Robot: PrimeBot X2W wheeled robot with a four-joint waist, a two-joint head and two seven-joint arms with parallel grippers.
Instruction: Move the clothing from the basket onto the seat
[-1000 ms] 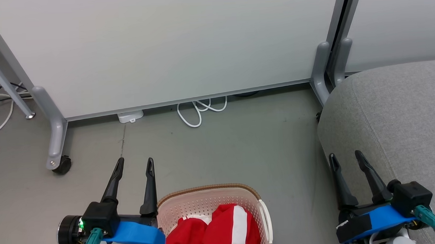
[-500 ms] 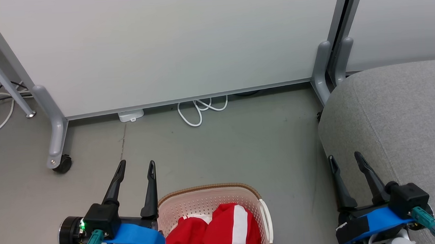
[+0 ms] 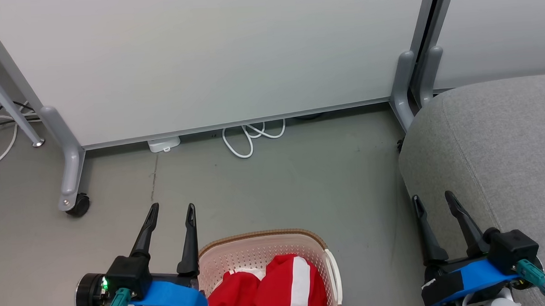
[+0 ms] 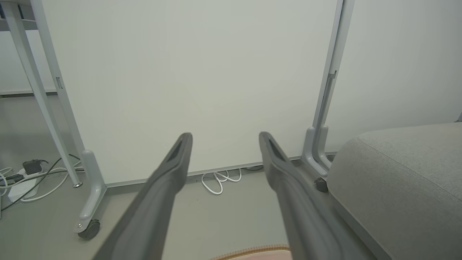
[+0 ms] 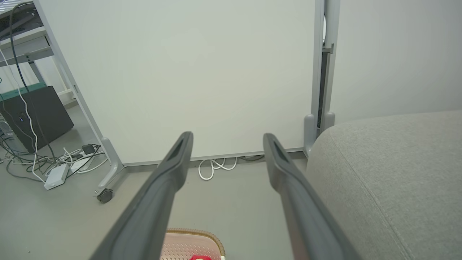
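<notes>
**A:** Where is the clothing lying?

**B:** The clothing (image 3: 269, 291) is lying bunched inside the basket (image 3: 257, 235). A plain red piece is lying on the left, and a red piece with a broad white stripe on the right. The basket is standing on the floor (image 3: 278, 185), at the bottom of the head view.

**A:** What are the pincers doing?

**B:** The left pincer (image 3: 172, 206) is hovering just beside the basket's left rim, with its fingers spread wide and holding nothing. The right pincer (image 3: 431, 196) is gaping too, empty, and showing against the left edge of the seat (image 3: 493, 152).

**A:** And where is the seat standing?

**B:** It is standing to the basket's right, apart from it, with bare floor between them. Behind both, a white partition panel (image 3: 204, 59) is standing, with a white cable (image 3: 249, 142) looping beneath it.
</notes>
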